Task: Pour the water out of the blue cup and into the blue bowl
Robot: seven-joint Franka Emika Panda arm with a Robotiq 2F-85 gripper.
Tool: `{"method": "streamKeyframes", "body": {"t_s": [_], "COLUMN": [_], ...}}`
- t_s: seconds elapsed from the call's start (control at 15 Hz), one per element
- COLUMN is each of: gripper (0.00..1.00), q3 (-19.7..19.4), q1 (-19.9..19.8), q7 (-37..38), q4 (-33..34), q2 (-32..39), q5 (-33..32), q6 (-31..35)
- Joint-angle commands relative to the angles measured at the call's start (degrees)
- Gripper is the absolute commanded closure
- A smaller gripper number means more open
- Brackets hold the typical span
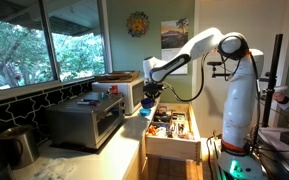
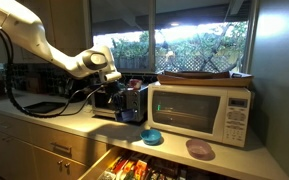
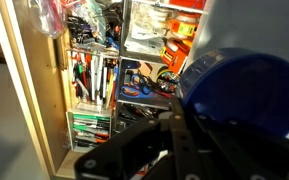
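Observation:
My gripper [image 2: 124,98] is shut on the dark royal-blue cup [image 2: 134,110] and holds it above the counter, in front of the toaster oven's right end. The light turquoise bowl [image 2: 153,137] sits on the counter just below and to the right of the cup, near the counter's front edge. In the wrist view the blue cup [image 3: 239,90] fills the right side, with my dark gripper fingers [image 3: 184,122] against its wall. In an exterior view my gripper [image 1: 149,96] hangs beside the microwave, above the open drawer. I cannot see any water.
A white microwave [image 2: 199,110] stands behind the bowl, with a tray on top. A purple dish [image 2: 199,149] lies on the counter to the right. A toaster oven [image 1: 84,120] stands further along. An open drawer [image 1: 172,128] full of small items sticks out below the counter.

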Motion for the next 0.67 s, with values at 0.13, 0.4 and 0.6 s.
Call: {"method": "streamKeyframes", "body": {"t_s": [0.13,0.4,0.6], "gripper": [0.99,0.99,0.96], "q3": [-4.08,-6.50,-6.90], "q1": [-3.53,-6.48,-6.55], "q7": [1.08,3.03,1.70], "q4": [-0.68,1.22,0.65], "q2": [0.11,3.21,2.68], "q5": [3.31,0.82,0.92], "q6": [5.86,7.22,6.27]}}
